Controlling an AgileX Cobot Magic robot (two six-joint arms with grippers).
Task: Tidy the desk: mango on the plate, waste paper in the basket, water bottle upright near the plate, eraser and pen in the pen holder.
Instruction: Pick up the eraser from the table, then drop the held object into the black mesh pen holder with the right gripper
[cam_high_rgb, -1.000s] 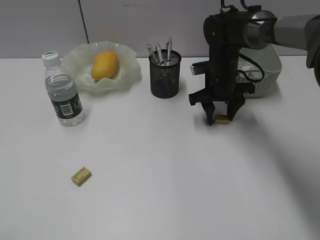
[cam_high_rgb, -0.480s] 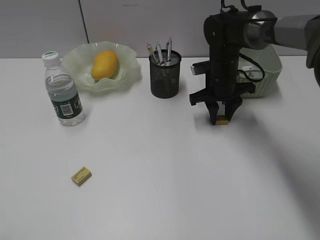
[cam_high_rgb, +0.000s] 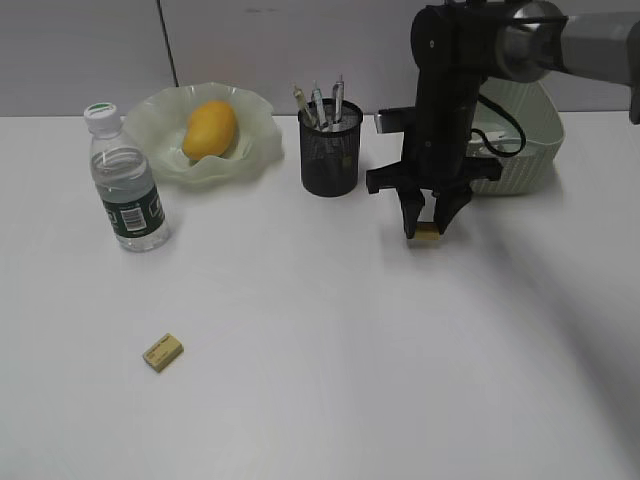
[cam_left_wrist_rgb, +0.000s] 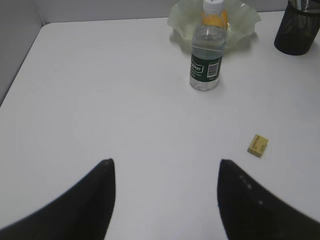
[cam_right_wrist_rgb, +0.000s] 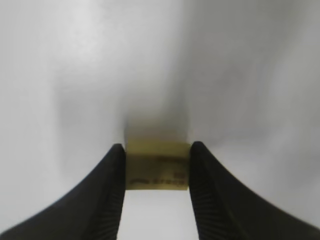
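My right gripper (cam_high_rgb: 425, 226) is shut on a small yellow eraser (cam_high_rgb: 427, 232) and holds it just above the desk (cam_high_rgb: 330, 340), right of the black mesh pen holder (cam_high_rgb: 330, 150). The right wrist view shows the eraser (cam_right_wrist_rgb: 157, 165) clamped between the fingers (cam_right_wrist_rgb: 156, 167). Several pens (cam_high_rgb: 320, 105) stand in the holder. A second yellow eraser (cam_high_rgb: 162, 352) lies at the front left, also in the left wrist view (cam_left_wrist_rgb: 257, 145). The mango (cam_high_rgb: 210, 129) lies in the ruffled plate (cam_high_rgb: 250, 150). The water bottle (cam_high_rgb: 122, 180) stands upright beside it. My left gripper (cam_left_wrist_rgb: 164, 172) is open and empty. The waste paper is partly visible in the basket.
The sage-green basket (cam_high_rgb: 530, 140) stands at the back right, behind my right arm. A grey wall runs along the desk's far edge. In the left wrist view the bottle (cam_left_wrist_rgb: 206, 57) stands in front of the plate (cam_left_wrist_rgb: 245, 20).
My right gripper closed on the eraser and has lifted it slightly, moving up and a little left toward the pen holder. Everything else is unmoved.
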